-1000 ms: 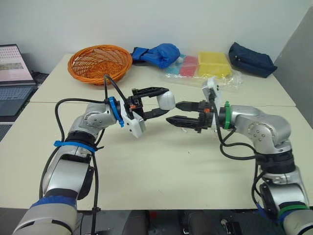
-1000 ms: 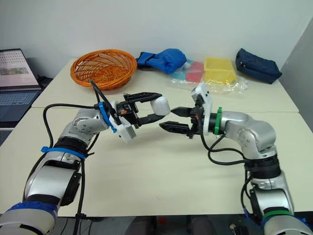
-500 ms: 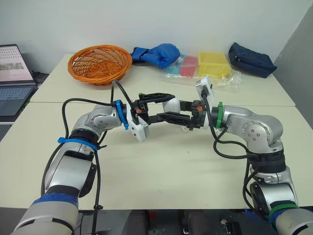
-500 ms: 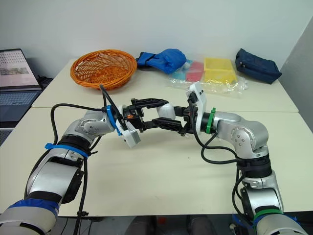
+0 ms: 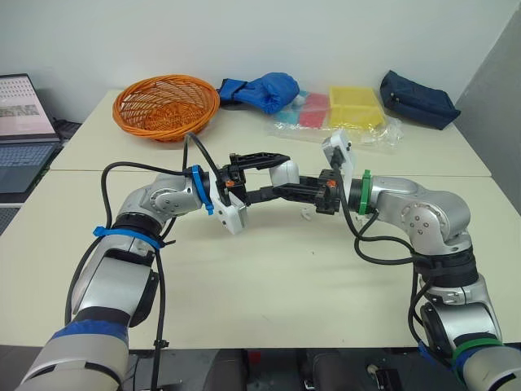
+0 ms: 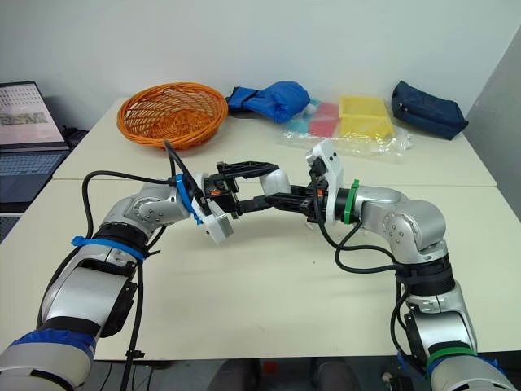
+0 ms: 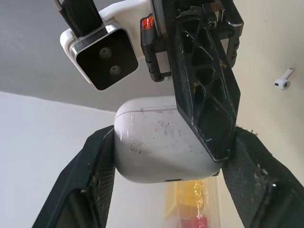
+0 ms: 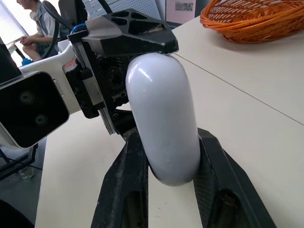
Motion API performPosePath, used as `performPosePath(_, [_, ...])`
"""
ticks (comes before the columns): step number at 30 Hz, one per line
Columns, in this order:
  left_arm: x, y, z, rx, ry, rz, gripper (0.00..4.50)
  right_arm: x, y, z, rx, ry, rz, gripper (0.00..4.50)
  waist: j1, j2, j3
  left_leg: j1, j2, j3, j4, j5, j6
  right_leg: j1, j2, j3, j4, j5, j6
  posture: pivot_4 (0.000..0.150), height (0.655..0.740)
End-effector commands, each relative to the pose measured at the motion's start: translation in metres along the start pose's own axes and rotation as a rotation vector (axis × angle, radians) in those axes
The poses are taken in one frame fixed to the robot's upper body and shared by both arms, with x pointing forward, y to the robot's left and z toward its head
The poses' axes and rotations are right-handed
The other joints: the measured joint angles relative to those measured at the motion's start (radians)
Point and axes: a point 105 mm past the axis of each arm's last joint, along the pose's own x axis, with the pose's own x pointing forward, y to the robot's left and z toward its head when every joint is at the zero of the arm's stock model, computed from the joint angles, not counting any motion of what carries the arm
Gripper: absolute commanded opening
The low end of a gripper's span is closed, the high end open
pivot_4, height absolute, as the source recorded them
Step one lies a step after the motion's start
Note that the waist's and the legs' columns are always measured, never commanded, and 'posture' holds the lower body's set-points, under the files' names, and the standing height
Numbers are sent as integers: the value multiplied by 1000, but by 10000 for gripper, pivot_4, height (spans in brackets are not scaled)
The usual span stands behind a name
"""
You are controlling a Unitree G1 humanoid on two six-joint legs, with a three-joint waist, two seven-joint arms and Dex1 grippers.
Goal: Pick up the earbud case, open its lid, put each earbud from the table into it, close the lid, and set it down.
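"Where's the earbud case point(image 8: 164, 118) now?"

"Clamped in the left gripper point(image 5: 277, 175), long axis running across from finger to finger. The lid point(image 7: 137, 105) end faces the right gripper point(image 8: 170, 137), whose fingers pinch that end too."

"So the right one opens it?"

"No, it's taking the case over from the left."
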Motion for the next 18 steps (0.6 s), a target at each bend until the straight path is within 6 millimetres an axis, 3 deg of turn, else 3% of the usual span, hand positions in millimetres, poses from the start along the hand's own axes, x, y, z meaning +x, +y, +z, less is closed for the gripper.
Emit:
performPosePath(1, [3,14,3,45,-32,29,27995,-3,-3,15,-31,-40,-19,8353,0,0,0,0,0,0,0,0,0,0,0,0,0,0,0,1500,7400])
performPosePath(4, [4,13,5,41,-43,30,27995,-4,-4,16,-28,-44,-23,8353,0,0,0,0,0,0,0,0,0,0,0,0,0,0,0,1500,7400])
performPosePath(6, [4,13,6,25,-53,48,35056,-5,-5,16,-20,-47,-24,8353,0,0,0,0,0,0,0,0,0,0,0,0,0,0,0,1500,7400])
performPosePath(10, [5,10,5,17,-50,5,44904,-6,-5,17,-16,-55,-27,8349,0,0,0,0,0,0,0,0,0,0,0,0,0,0,0,1500,7400])
performPosePath(18, [4,14,2,18,-37,-7,45000,-7,-5,17,-21,-59,-24,8349,0,0,0,0,0,0,0,0,0,0,0,0,0,0,0,1500,7400])
